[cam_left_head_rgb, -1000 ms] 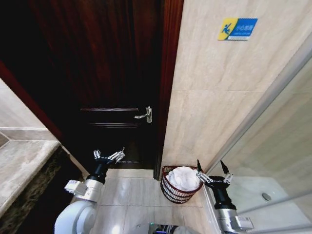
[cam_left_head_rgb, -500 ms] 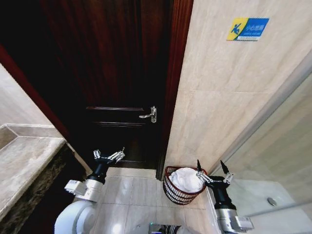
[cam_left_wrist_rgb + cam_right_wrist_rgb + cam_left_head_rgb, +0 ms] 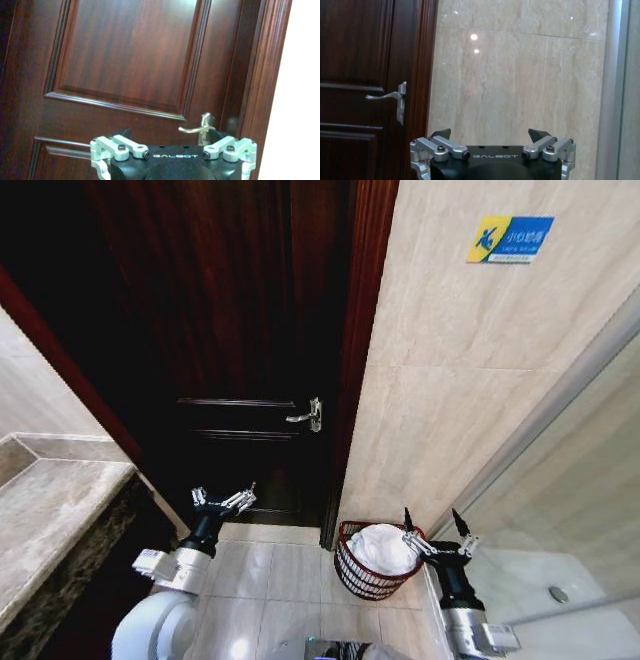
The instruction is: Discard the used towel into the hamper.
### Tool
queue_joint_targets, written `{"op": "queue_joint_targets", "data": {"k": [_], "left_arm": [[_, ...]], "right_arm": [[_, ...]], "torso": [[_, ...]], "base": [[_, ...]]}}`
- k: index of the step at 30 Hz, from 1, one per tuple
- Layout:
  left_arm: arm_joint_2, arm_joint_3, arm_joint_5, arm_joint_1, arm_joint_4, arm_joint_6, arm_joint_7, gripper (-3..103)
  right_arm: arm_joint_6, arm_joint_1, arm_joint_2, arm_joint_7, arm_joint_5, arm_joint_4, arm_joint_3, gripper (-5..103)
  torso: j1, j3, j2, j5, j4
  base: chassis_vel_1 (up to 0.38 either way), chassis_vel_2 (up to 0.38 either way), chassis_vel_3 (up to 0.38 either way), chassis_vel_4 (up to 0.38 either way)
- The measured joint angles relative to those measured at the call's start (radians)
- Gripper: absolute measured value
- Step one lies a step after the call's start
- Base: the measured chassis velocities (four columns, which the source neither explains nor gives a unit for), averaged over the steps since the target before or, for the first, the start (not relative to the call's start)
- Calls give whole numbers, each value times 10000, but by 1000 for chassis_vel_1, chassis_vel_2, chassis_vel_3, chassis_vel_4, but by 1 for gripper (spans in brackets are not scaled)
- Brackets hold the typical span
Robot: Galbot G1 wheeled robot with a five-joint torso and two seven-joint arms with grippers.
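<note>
Both of our grippers hang low in front of us with nothing in them. Our left gripper (image 3: 224, 500) has its fingers spread apart, held up before the dark reddish-brown panelled wooden door (image 3: 240, 330), below its silver lever handle (image 3: 303, 416). Our right gripper (image 3: 437, 532) also has its fingers wide apart, and it sits just beside the small round reddish-brown open-weave wire hamper (image 3: 362, 575). That hamper stands on the pale tiled floor (image 3: 270, 580), at the foot of the beige marble-tiled wall (image 3: 450, 380), near the door frame. We see the crumpled white towel (image 3: 381, 546) lying inside it, heaped up to the rim. High on the wall hangs a small blue and yellow sign (image 3: 510, 239).
</note>
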Motion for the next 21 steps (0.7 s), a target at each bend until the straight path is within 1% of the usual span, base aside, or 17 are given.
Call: {"op": "queue_joint_targets", "data": {"k": [5, 16, 21], "left_arm": [[0, 0, 0, -1, 0, 0, 0, 100], [0, 0, 0, 0, 0, 1, 0, 100], [0, 0, 0, 0, 0, 1, 0, 100]], "right_arm": [[0, 1, 0, 0, 0, 0, 0, 100], [0, 0, 0, 0, 0, 0, 0, 100], [0, 0, 0, 0, 0, 0, 0, 100]], "torso": [[2, 0, -3, 0, 0], [-7, -4, -1, 1, 1], [-7, -4, -2, 0, 1]], "base": [[50, -35, -30, 33], [94, -99, -88, 79], [16, -10, -7, 13]]}}
